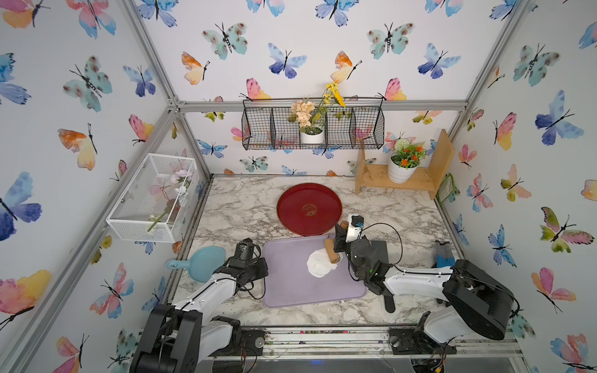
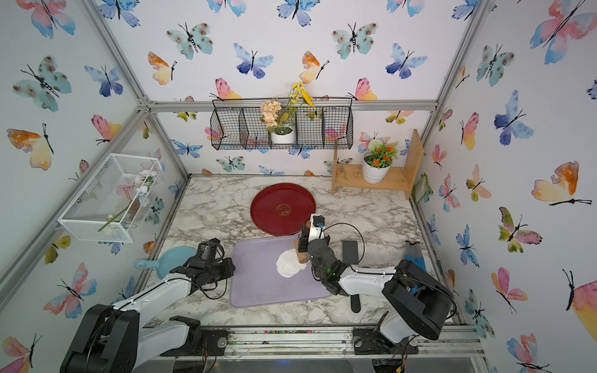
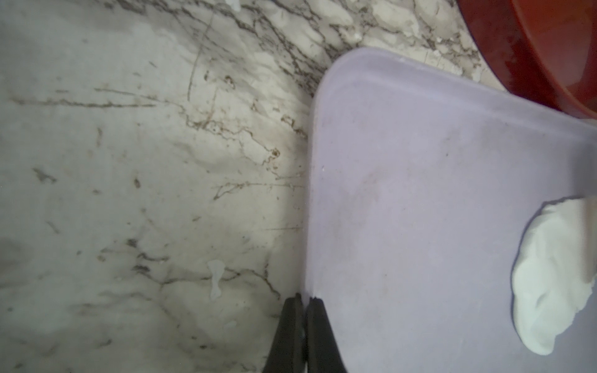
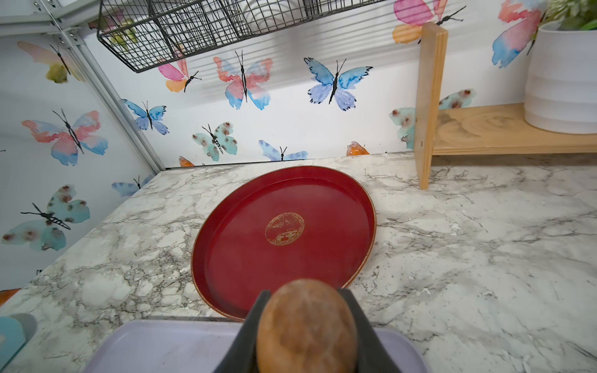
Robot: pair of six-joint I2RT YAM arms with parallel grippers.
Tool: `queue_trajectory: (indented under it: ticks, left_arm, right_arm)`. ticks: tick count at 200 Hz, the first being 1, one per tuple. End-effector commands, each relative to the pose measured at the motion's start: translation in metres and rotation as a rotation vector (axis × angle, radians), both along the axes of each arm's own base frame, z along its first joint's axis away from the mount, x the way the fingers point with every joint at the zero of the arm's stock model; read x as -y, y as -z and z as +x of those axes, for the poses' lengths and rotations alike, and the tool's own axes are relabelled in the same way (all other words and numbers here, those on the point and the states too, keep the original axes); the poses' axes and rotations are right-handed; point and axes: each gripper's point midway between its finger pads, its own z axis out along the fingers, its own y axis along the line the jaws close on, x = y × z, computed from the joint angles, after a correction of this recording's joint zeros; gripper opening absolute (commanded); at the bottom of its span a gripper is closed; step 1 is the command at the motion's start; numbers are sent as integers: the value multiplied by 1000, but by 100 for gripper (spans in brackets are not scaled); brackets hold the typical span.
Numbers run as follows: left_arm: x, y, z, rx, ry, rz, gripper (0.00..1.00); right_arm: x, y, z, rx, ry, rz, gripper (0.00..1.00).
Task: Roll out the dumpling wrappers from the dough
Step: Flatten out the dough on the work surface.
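Dough [image 1: 319, 263] should be flattened evenly by the roller [image 1: 332, 253] pinched in the right gripper [image 4: 305, 294]; left gripper [image 3: 305, 300] is pressed together.

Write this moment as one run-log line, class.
right end effector: shut on wooden roller, barrel on dough | left end effector: shut, at lavender tray edge | red tray: empty

The left arm [image 1: 206, 290] and right arm [image 1: 416, 279] have glossy white link shells dotted with small dark screws, joined by bulky matte black joint housings, with thin black cables looping loose alongside. A green light [image 1: 371, 270] glows on the right arm's black wrist block, beside a white camera module [image 1: 352, 231]. The left gripper [image 3: 305, 298] and right gripper [image 4: 307, 290] have flat, black, tapered fingers.
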Motion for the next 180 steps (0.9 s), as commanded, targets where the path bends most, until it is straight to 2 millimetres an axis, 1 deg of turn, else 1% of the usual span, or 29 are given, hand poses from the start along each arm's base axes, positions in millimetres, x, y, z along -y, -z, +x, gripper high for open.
queue_trajectory:
  ticks: [1, 25, 53, 56, 69, 94, 118, 145, 180]
  left_arm:
    - [6, -6, 1, 7, -4, -48, 0]
    - [6, -6, 1, 7, -4, -48, 0]
    - [7, -5, 1, 4, -2, -53, 0]
    - [7, -5, 0, 4, -1, -53, 0]
    - [7, -5, 0, 4, -3, -55, 0]
    - [7, -6, 1, 7, -4, -54, 0]
    - [6, -7, 1, 8, -3, -52, 0]
    - [7, -5, 1, 4, -3, -51, 0]
    - [5, -6, 0, 5, -6, -48, 0]
  right_arm:
    - [7, 6, 4, -1, 46, -15, 2]
    - [5, 27, 2, -59, 34, -27, 2]
    - [9, 54, -3, -135, 43, -16, 2]
    - [5, 58, -5, -150, 16, -16, 2]
    - [0, 71, -10, -189, -18, -15, 2]
    - [-3, 90, -20, -225, -71, -8, 2]
    - [-10, 103, -31, -242, -102, -38, 2]
    - [-11, 116, -35, -271, -101, -50, 2]
    - [-17, 119, -36, -279, -108, -43, 2]
